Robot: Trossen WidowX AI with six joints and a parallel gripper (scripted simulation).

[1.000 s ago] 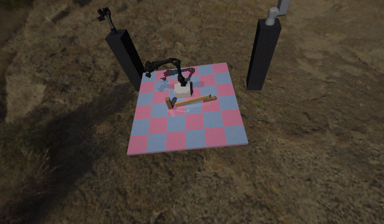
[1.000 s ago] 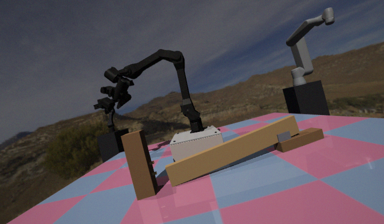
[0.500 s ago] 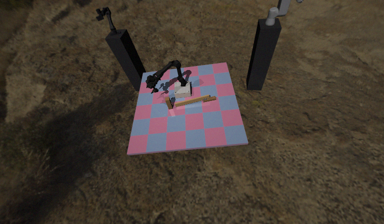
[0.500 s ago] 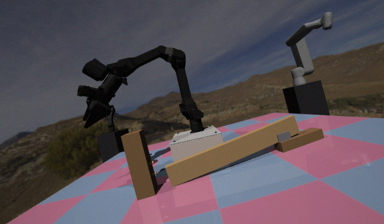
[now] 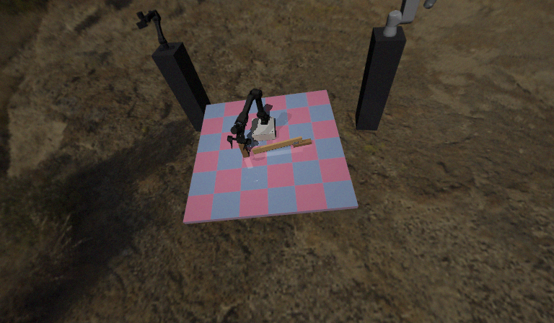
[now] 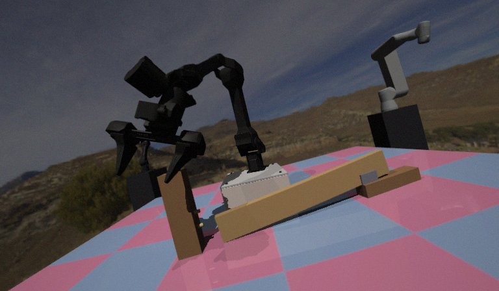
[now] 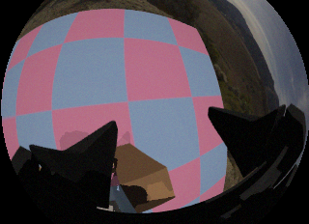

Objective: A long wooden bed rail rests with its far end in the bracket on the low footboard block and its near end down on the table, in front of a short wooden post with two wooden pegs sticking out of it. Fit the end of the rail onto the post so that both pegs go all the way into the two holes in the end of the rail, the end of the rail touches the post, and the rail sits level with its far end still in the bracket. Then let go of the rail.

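The light wooden rail (image 5: pixel 278 144) (image 6: pixel 294 203) slopes down from the grey bracket (image 6: pixel 369 177) on the low footboard block (image 5: pixel 305 143) (image 6: pixel 397 180). Its near end is down on the table, a short gap from the post. The upright brown post (image 5: pixel 245 151) (image 6: pixel 180 217) (image 7: pixel 142 163) has a lower peg (image 6: pixel 201 225) and an upper peg (image 6: pixel 197 211) pointing toward the rail end. The holes in the rail end are hidden. My gripper (image 5: pixel 239 151) (image 6: pixel 142 178) (image 7: pixel 165 119) is wide open and empty, fingers pointing down. It hangs near the post top, and its distance from the post is unclear.
My arm's white base box (image 5: pixel 265 132) (image 6: pixel 257 190) stands close behind the rail. A black pedestal (image 5: pixel 179 78) with another dark arm is beyond the table's back left, and a black pedestal (image 5: pixel 381 78) (image 6: pixel 397 126) with a grey arm is beyond its right.
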